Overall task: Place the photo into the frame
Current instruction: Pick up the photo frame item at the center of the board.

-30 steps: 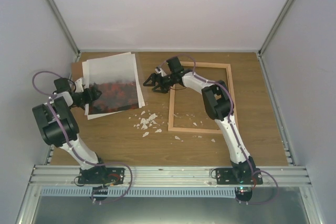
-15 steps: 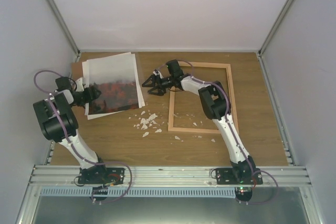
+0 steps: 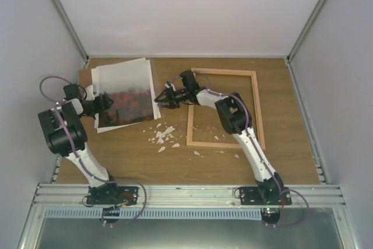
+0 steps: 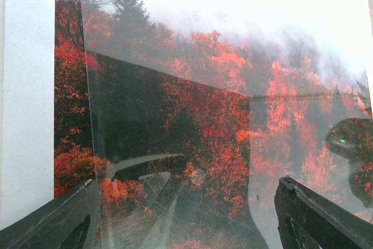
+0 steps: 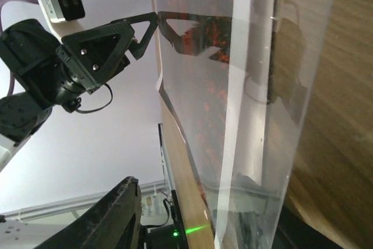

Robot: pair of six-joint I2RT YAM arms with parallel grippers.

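Left jaws wide over glossy photo (image 4: 204, 109), right jaws straddling its edge, grip unclear

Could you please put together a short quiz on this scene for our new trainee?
1. True or false: the paper photo of red-orange hills with a white border lies inside the light wooden rectangular frame.
2. What lies between them on the brown wooden table? A: small white scraps. B: a cup. C: scissors.
3. Which gripper is at the photo's edge nearest the frame?

Key: 1 false, the photo lies to the frame's left. 2 A. 3 the right gripper.
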